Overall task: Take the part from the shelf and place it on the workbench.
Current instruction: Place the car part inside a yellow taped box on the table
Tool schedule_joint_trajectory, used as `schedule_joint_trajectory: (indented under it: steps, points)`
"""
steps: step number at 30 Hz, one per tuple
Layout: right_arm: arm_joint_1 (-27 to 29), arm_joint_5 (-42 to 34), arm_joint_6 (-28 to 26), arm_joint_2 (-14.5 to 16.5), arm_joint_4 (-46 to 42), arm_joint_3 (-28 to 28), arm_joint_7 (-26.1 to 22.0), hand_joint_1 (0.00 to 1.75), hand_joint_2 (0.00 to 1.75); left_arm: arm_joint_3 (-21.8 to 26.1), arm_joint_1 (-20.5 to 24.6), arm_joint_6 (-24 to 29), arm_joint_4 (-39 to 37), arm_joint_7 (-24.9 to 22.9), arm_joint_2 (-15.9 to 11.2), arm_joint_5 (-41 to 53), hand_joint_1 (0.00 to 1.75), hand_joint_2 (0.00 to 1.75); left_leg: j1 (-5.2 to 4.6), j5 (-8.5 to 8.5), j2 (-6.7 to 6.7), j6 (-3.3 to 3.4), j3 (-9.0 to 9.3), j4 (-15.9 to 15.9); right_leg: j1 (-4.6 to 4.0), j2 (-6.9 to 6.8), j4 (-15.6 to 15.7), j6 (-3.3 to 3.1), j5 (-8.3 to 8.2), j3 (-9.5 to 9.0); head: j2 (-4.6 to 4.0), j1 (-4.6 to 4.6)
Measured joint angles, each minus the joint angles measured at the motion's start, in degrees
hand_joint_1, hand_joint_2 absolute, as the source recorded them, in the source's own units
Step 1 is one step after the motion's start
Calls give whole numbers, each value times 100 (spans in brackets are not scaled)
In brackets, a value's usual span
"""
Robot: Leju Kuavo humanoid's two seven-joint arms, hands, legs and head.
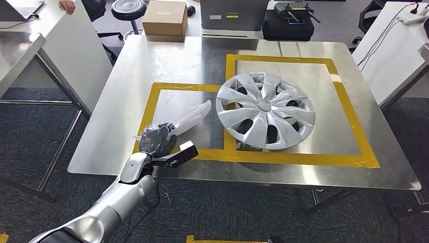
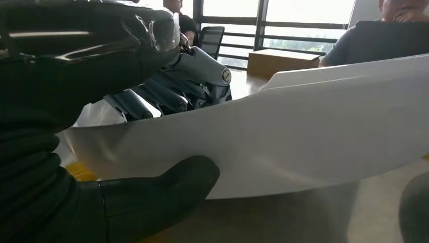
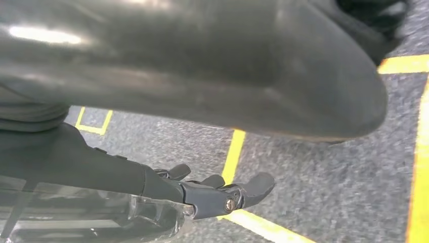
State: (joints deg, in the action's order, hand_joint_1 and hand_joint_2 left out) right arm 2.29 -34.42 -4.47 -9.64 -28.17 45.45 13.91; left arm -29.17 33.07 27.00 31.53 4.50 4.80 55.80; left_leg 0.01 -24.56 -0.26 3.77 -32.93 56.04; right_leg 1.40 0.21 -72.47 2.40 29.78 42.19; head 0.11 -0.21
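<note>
Left hand (image 1: 158, 140) grips white part (image 1: 195, 115) at workbench (image 1: 126, 76) near edge; right hand (image 3: 222, 195) hangs empty, fingers apart. Risk: careless release slides part off edge.

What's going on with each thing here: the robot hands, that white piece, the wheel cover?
Left robot hand: grips the white part's end.
White part: over the left taped box.
Hubcap: lying flat, overlapping the yellow tape.
Right robot hand: holds nothing, above carpet.

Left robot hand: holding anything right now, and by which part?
Yes. The left robot hand grips the white part by its near end, thumb under its edge; far end over the workbench.
</note>
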Motion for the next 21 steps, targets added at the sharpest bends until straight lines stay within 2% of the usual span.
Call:
schedule_joint_trajectory:
  steps: [2,3,4,6,8,10,12,13,14,15,16,18,19,21]
  points:
    - [27,-56,-30,-39,-45,23,22,0,0,2,31,-20,-97,-105,7,5,175,175,8,-31,-15,-46,-1,46,44,-12,757,115,-289,-370,0,2]
    - [26,-85,-38,-55,-67,36,35,0,0,6,59,-37,-140,-173,8,7,131,175,-2,-60,-18,-83,-12,85,51,-13,1128,130,-406,-566,0,2]
    - [24,-114,-44,-66,-86,52,44,0,0,13,84,-54,-183,-243,10,8,87,175,-14,-84,-19,-117,-23,119,52,-11,1371,113,-475,-698,0,1]
    - [25,-165,-52,-80,-110,95,58,0,0,45,118,-85,-265,-365,7,1,0,175,-28,-109,-18,-164,-38,153,22,3,1467,27,-493,-767,0,-4]
    - [32,-216,-62,-89,-126,146,63,0,0,87,122,-84,-336,-458,-5,-20,0,175,-1,-147,-14,-204,-53,193,36,7,1470,-45,-503,-763,0,-7]
    - [32,-258,-79,-97,-144,184,63,0,0,116,122,-54,-394,-515,-26,-35,0,87,21,-370,-9,-266,-207,515,61,7,1480,-111,-516,-764,0,-9]
    - [32,-287,-97,-111,-155,218,62,0,0,149,107,-26,-451,-534,-43,-57,0,0,36,-733,-5,-315,-543,1233,49,5,1477,-142,-516,-757,0,-10]
    - [32,-299,-104,-118,-158,244,61,0,0,172,89,-13,-479,-537,-52,-74,0,0,44,-858,-5,-326,-704,1581,39,5,1476,-143,-515,-753,0,-10]
    - [33,-310,-107,-125,-160,273,61,0,0,196,71,9,-504,-537,-61,-92,0,0,49,-890,-5,-324,-798,1780,28,6,1475,-143,-515,-752,0,-10]
    - [34,-320,-109,-132,-161,301,61,0,0,220,59,35,-522,-536,-71,-107,0,0,51,-814,-5,-309,-787,1759,16,7,1475,-143,-515,-754,0,-10]
    - [32,-329,-111,-137,-162,327,60,0,0,240,55,63,-534,-532,-82,-114,0,0,50,-647,-5,-279,-664,1508,4,10,1475,-143,-515,-761,0,-11]
    - [29,-345,-113,-139,-173,371,56,0,0,268,59,116,-544,-501,-106,-123,0,0,26,-300,-3,-179,-266,719,-22,14,1475,-139,-516,-771,0,-6]
    - [25,-351,-113,-144,-181,397,54,0,0,278,60,143,-545,-474,-116,-129,0,0,2,-212,0,-136,-122,424,-29,13,1474,-131,-520,-766,0,-7]
    - [16,-366,-113,-153,-196,444,52,0,0,295,51,186,-548,-420,-130,-143,0,0,-43,-201,4,-90,-30,211,-33,6,1478,-102,-536,-748,0,-4]
